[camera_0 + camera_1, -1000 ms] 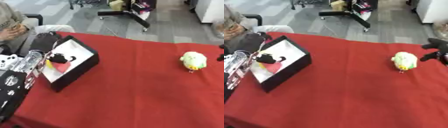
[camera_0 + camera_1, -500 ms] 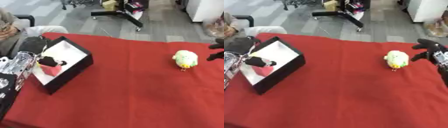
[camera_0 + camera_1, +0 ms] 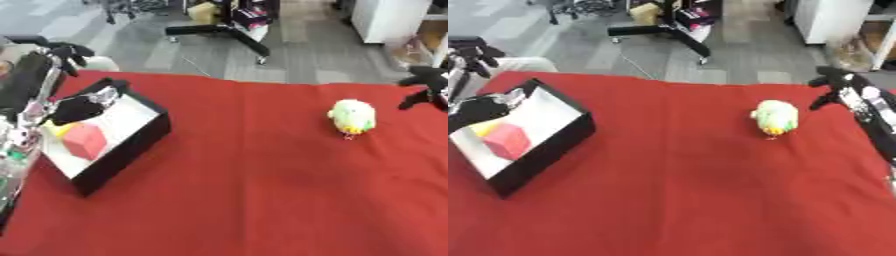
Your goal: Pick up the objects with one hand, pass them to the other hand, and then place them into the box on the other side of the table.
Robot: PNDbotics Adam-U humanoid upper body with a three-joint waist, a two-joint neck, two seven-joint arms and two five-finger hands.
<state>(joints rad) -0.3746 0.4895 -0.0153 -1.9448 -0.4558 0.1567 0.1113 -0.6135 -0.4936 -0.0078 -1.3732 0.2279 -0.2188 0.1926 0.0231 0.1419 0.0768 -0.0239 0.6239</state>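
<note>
Since the earlier frame, the camera and both hands have shifted. At right, the right robot hand (image 3: 839, 86) hangs near the green plush toy (image 3: 774, 117), fingers open, holding nothing; it should close around the toy's body.

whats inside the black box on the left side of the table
Inside the black box, on its white floor, lie a red cube and a yellow thing partly covered by the left hand. Anything else beneath that hand is hidden.
</note>
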